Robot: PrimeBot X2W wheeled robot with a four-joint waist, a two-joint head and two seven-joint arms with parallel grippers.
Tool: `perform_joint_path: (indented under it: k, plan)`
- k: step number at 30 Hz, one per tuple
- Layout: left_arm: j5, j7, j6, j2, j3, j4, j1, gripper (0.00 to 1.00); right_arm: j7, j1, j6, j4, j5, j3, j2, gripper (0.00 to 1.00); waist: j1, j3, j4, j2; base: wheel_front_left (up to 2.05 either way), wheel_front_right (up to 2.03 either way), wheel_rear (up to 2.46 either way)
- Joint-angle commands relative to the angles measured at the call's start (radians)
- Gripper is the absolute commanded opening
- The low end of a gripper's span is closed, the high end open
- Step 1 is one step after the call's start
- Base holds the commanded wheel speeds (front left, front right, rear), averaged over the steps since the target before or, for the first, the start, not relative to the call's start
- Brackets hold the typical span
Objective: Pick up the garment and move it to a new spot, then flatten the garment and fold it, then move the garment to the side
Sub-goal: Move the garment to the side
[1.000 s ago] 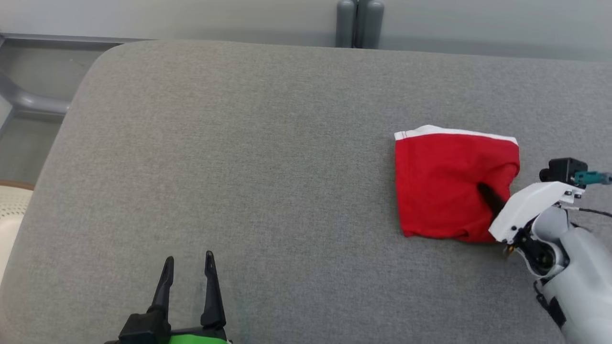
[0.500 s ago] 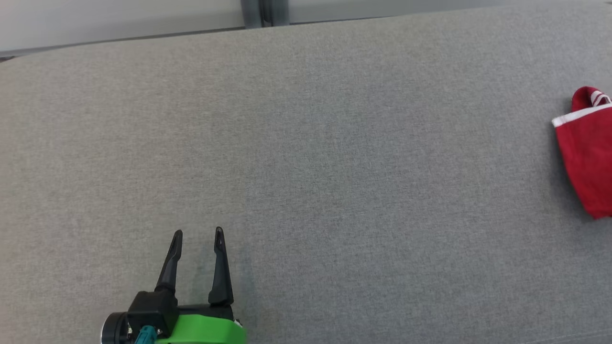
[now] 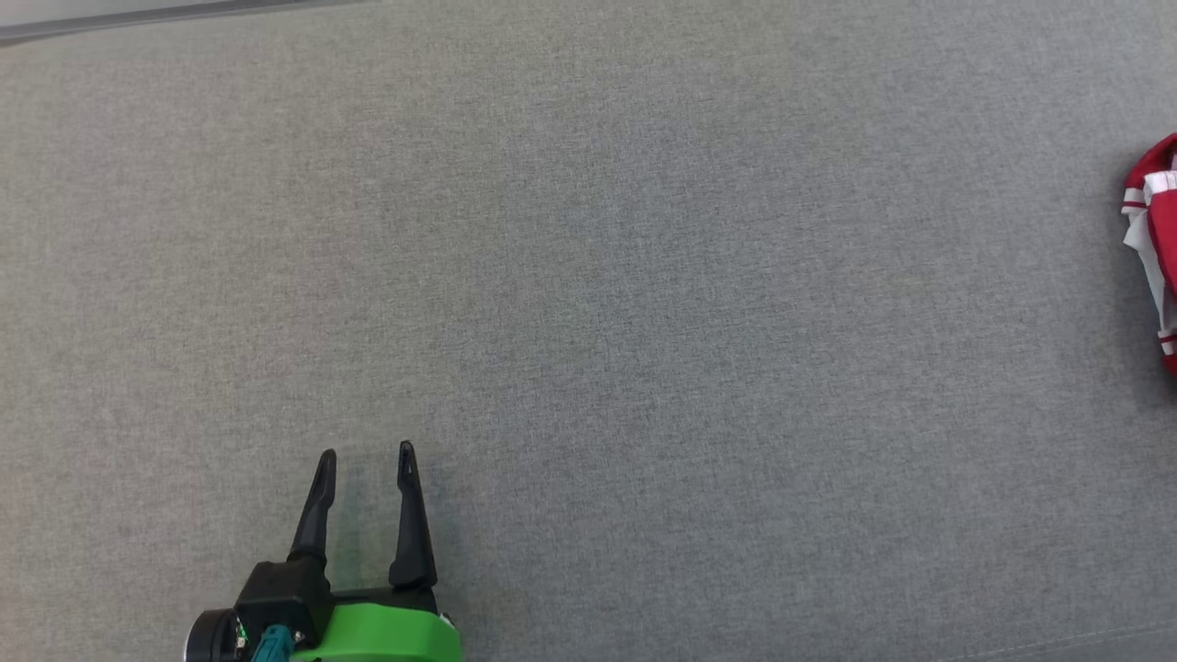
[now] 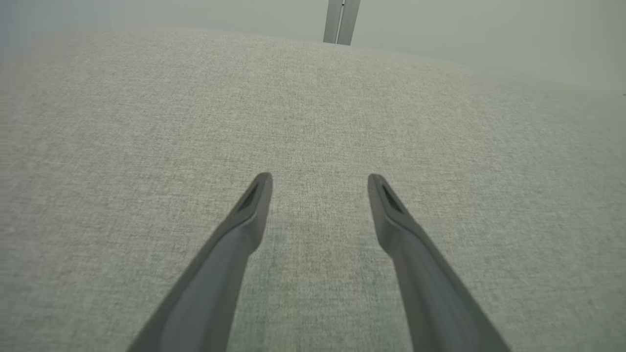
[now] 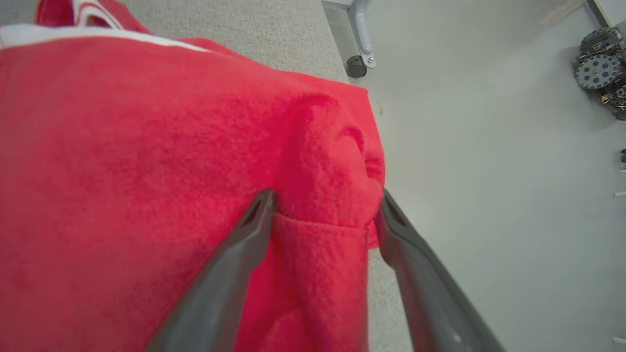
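right wrist view: right fingers [image 5: 244, 234] spread wide astride red garment [image 5: 122, 146]; left wrist view: left fingers [image 3: 410, 524] wide, empty.

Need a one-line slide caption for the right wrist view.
Right pincer open astride a fold of the red garment at the edge of the grey cushion, floor beyond.

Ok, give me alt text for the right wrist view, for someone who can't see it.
The right end effector has its two dark fingers spread wide, with a fold of the red garment between them. The white-banded garment covers the left and centre; pale floor lies to the right.
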Motion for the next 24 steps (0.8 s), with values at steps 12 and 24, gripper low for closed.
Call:
perform_joint_path:
  k: [12, 24]
  plan:
    - [-0.045, 0.000, 0.007, 0.004, 0.064, -0.011, 0.094, 1.00, -0.321, 0.021, -0.001, 0.035, -0.159, -0.013, 0.061, 1.00, -0.0001, -0.247, -0.042, -0.0001, 0.00, 0.00, 0.00]
    - [-0.020, 0.000, 0.001, 0.004, 0.184, -0.022, 0.193, 1.00, -0.419, 0.458, -0.001, -0.466, -0.240, -0.200, 0.381, 1.00, -0.0001, -0.391, -0.030, -0.0001, 0.00, 0.00, 0.00]
